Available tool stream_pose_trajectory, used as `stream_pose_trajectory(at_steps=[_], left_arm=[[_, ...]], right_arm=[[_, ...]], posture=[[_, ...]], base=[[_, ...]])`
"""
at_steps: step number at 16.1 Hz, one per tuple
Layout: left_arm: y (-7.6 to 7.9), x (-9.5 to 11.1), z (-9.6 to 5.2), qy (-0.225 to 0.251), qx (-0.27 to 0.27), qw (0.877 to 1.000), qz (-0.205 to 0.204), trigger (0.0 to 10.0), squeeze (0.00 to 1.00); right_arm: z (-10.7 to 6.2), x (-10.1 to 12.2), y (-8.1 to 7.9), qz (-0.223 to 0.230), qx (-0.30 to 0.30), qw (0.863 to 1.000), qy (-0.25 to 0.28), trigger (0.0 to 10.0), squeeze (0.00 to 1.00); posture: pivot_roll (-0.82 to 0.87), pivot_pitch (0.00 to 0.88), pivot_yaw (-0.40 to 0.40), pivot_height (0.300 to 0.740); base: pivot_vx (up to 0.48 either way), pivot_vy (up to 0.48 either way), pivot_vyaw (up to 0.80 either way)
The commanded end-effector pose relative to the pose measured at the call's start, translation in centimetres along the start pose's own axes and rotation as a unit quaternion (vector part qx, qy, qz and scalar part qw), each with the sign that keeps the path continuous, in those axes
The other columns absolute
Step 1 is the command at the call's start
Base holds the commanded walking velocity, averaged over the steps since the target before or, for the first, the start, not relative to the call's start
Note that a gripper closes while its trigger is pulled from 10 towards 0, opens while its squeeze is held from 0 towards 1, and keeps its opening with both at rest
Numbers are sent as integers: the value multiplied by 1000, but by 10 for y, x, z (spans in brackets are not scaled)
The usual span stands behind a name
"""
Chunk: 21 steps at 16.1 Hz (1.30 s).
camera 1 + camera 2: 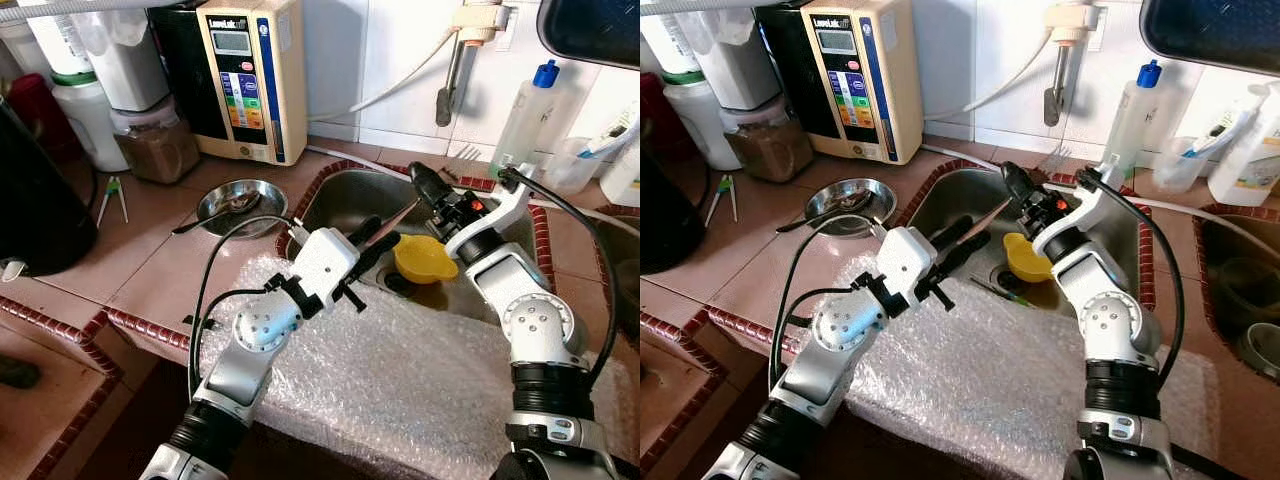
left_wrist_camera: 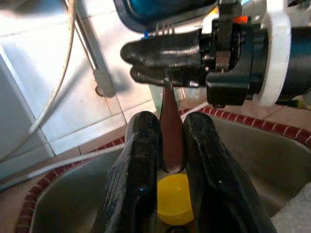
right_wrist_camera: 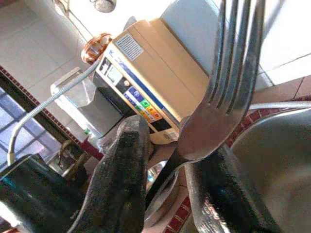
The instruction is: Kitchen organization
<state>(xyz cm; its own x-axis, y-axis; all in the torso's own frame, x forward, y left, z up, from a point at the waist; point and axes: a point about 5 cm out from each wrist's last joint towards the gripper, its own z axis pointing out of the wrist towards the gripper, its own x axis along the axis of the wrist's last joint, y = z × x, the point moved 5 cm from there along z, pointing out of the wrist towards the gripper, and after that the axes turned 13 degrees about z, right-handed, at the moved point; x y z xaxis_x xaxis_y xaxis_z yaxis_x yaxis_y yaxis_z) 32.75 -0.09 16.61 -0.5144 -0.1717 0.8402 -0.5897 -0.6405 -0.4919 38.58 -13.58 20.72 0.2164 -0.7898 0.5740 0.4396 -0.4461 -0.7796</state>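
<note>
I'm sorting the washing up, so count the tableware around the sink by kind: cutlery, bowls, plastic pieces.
Fork: 1
Spoon: 1
Steel bowl: 1
Yellow plastic piece: 1
Total: 4

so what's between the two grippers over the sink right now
A fork spans the gap: the left gripper pinches its handle end, the right gripper its neck, seen in both wrist views, above the sink.

Two silver arms [image 1: 262, 330] with round jointed housings are seen, black cables [image 1: 205, 290] looped alongside. Each white wrist block [image 1: 325, 258] is tipped with long glossy black fingers [image 2: 141, 165]. An orange mark [image 1: 477, 206] is carried on the right wrist.
</note>
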Motion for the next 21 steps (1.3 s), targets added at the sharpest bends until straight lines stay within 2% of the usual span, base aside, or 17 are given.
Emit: stream_pose_trajectory(at_steps=[1, 2, 5, 6, 7, 8, 10, 11, 14, 15, 17, 18, 19, 20, 21], left_arm=[[-7, 1, -3, 5, 7, 1000, 17, 902, 0], [-7, -1, -4, 3, 6, 1000, 17, 1176, 0], [-8, -10, -8, -14, 13, 1000, 14, 4235, 0], [-8, -13, -9, -18, 15, 1000, 9, 4980, 0], [-8, -16, -10, -23, 17, 1000, 2, 8353, 769], [-9, -19, -11, -28, 20, 999, -8, 10000, 1000], [-10, -21, -12, -31, 21, 999, -11, 10000, 1000], [-10, -23, -12, -33, 21, 999, -11, 10000, 1000], [-9, -28, -15, -47, 11, 999, -9, 10000, 1000], [-10, -34, -23, -61, 4, 998, -13, 10000, 1000], [-13, -42, -30, -81, 9, 997, -11, 10000, 1000], [-20, -49, -37, -100, 25, 995, -20, 10000, 1000], [-27, -54, -44, -113, 37, 992, -33, 10000, 1000], [-29, -58, -51, -121, 33, 992, -24, 10000, 1000], [-31, -61, -56, -128, 33, 991, -24, 10000, 1000]], right_arm=[[-5, 8, 8, -7, -19, 1000, 13, 0, 0], [-5, 8, 8, -7, -19, 1000, 13, 0, 0], [-3, 7, 7, -12, -20, 1000, 13, 0, 0], [-3, 7, 8, -16, -22, 1000, 13, 0, 0], [-3, 7, 8, -22, -24, 999, 13, 0, 0], [-2, 7, 8, -33, -27, 999, 13, 0, 0], [-1, 8, 7, -41, -28, 999, 13, 0, 0], [1, 9, 6, -60, -27, 998, 14, 0, 0], [7, 10, 5, -140, -38, 989, 11, 0, 0], [12, 11, 6, -195, -44, 980, 6, 0, 0], [15, 5, 8, -242, -42, 969, -16, 0, 0], [17, -2, 8, -298, -34, 953, -39, 0, 0], [20, -9, 7, -362, -19, 929, -66, 0, 0], [20, -16, 10, -413, -4, 906, -93, 0, 0], [19, -20, 15, -444, 5, 889, -115, 0, 0]], posture=[[-180, 0, 60, 740], [-177, 0, 60, 740], [-178, 0, 59, 740], [-177, 0, 56, 740], [-177, 0, 56, 740], [-177, 0, 54, 740], [-176, 0, 51, 740], [-176, 0, 51, 740], [-176, 0, 55, 740], [-174, 0, 59, 740], [-171, 0, 59, 740], [-169, 0, 60, 740], [-166, 0, 61, 740], [-160, 0, 61, 740], [-153, 0, 62, 740]], base=[[0, 0, 0], [0, 0, 0], [0, 0, 0], [0, 0, 0], [0, 0, 0], [0, 0, 0], [0, 0, 0], [0, 0, 0], [0, 0, 0], [0, 0, 0], [0, 0, 0], [0, 0, 0], [0, 0, 0], [0, 0, 0], [0, 0, 0]])
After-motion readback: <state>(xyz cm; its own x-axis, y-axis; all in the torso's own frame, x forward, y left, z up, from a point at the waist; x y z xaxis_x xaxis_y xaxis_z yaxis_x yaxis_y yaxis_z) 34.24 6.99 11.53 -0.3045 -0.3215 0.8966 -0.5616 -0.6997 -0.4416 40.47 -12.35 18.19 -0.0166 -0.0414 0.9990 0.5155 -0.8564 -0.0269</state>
